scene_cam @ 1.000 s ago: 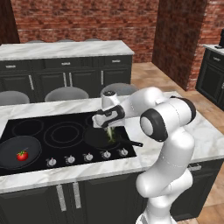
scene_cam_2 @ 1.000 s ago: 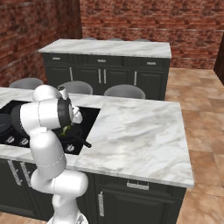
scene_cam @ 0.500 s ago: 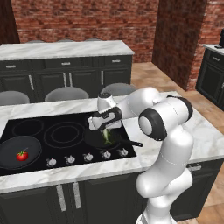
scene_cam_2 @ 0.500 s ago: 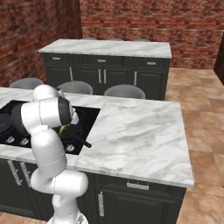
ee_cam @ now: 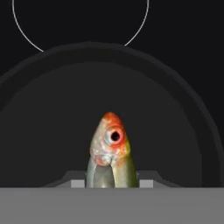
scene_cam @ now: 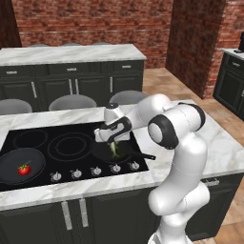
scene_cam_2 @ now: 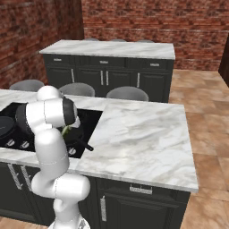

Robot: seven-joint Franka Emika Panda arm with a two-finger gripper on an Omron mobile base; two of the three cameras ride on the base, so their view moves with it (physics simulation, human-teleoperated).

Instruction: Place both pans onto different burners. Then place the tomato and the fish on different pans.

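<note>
My gripper is shut on the fish, a small greenish one that is held just above a black pan on the right side of the cooktop. In the hand view the fish with its orange head points at the middle of that pan, and a burner ring lies beyond the rim. In the right base view the fish is over the same pan, partly hidden by my arm. The other pan sits at the left front with the tomato in it.
Large ring burners lie between the two pans. A row of silver knobs lines the cooktop's front edge. The right pan's handle points toward the wide marble counter. Grey stools stand behind the island.
My gripper has come down a little and slightly left with the fish, nearer to the right pan. The pans and the tomato have not moved.
</note>
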